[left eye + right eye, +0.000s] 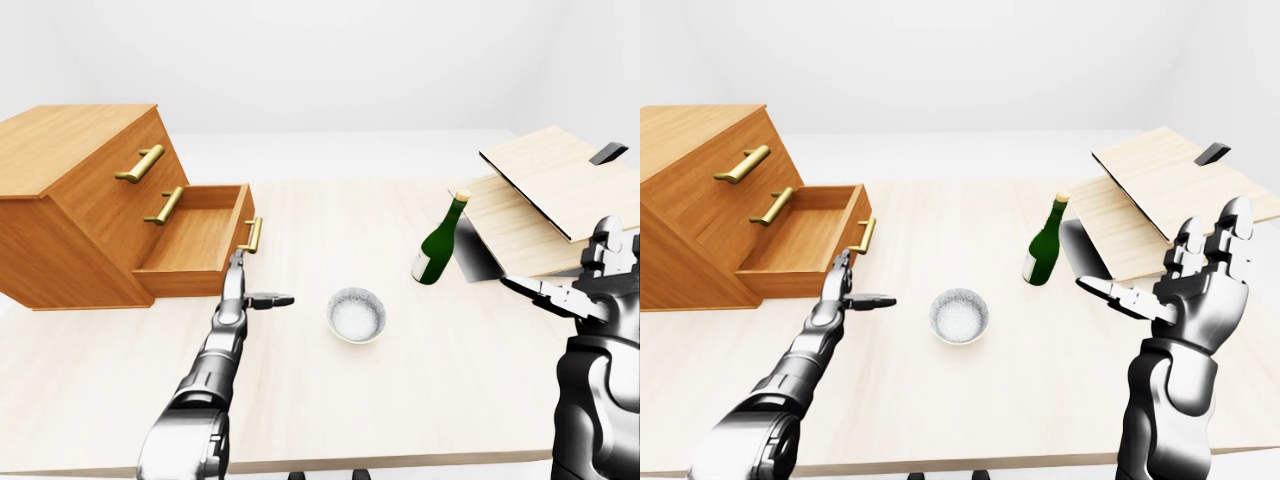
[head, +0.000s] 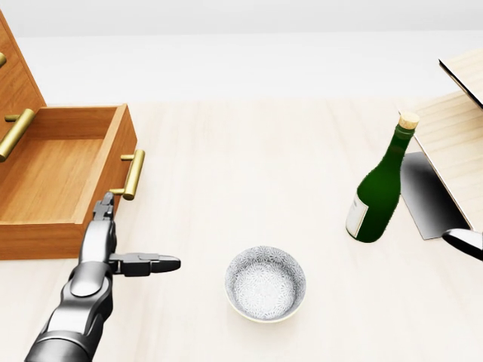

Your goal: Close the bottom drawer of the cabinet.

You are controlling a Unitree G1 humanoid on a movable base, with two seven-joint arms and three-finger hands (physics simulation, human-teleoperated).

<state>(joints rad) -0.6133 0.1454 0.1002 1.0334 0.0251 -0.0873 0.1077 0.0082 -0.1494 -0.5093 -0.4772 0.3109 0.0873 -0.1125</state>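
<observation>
Approach step, contact not yet made. Bottom drawer [image 1: 195,240] of the cabinet [image 1: 75,190] stands pulled well out at the left of the left-eye view, brass handle [image 2: 133,174] on its face pointing toward mid-frame. Left hand [image 2: 113,237] open, fingers straight, one fingertip reaching up just below that handle and close to the drawer face, thumb jutting rightward; touching or not, cannot tell. Right hand [image 1: 1185,280] open too, raised at the right of the right-eye view, well apart from the cabinet. Bowl [image 2: 266,283] and green bottle [image 2: 377,188] on the tabletop [image 1: 420,400], clear of the drawer's path. Next, probably: palm or fingers flat against the drawer face beside the handle, then a straight push toward the left, along the slide, until flush.
</observation>
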